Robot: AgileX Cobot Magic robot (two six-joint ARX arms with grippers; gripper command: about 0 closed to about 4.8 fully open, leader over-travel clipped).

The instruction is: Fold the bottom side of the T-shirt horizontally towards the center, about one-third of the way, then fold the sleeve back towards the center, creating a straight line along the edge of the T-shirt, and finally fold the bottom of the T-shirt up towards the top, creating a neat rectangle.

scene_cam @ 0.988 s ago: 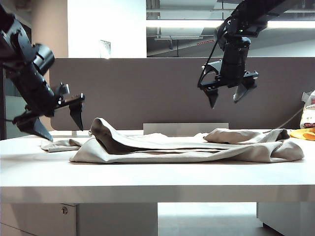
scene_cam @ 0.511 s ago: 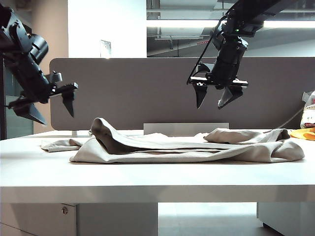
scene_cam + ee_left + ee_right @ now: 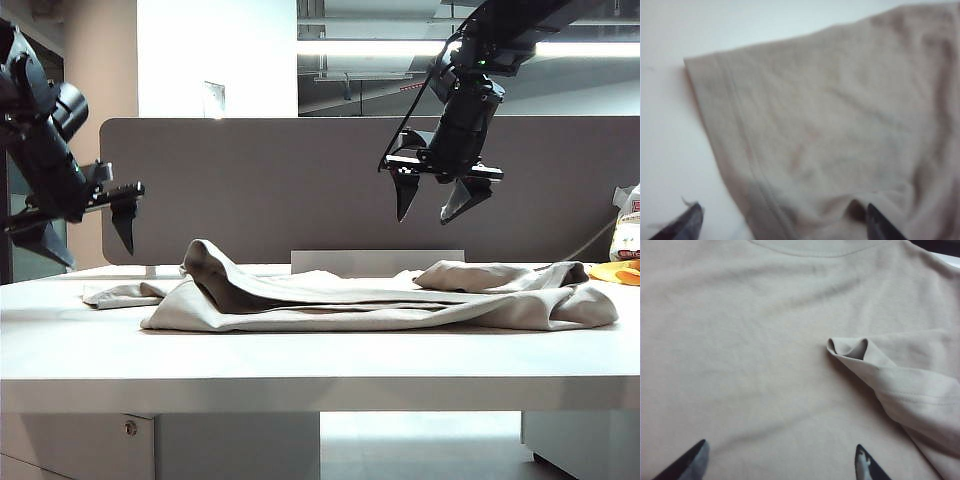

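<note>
The beige T-shirt [image 3: 380, 300] lies folded lengthwise across the white table [image 3: 300, 370], with one fold standing up at its left. A sleeve [image 3: 500, 275] is folded back onto the body at the right. My left gripper [image 3: 85, 238] hangs open and empty above the shirt's left end. In the left wrist view it [image 3: 783, 221] is over a corner of the bottom of the T-shirt [image 3: 742, 130], a hem with double stitching. My right gripper [image 3: 430, 208] hangs open and empty, high over the shirt's right half. In the right wrist view it [image 3: 780, 461] is above the chest [image 3: 765, 340], with the collar [image 3: 815, 250] and folded sleeve [image 3: 900, 382] in sight.
A grey divider panel [image 3: 300, 180] runs along the back of the table. At the far right edge sit a yellow object [image 3: 618, 272] and a white bag [image 3: 628, 225]. A drawer unit [image 3: 130, 430] stands under the table.
The left gripper has drawn away to the left and risen a little. The right gripper has shifted left and tilted, then held still. The shirt has not moved.
</note>
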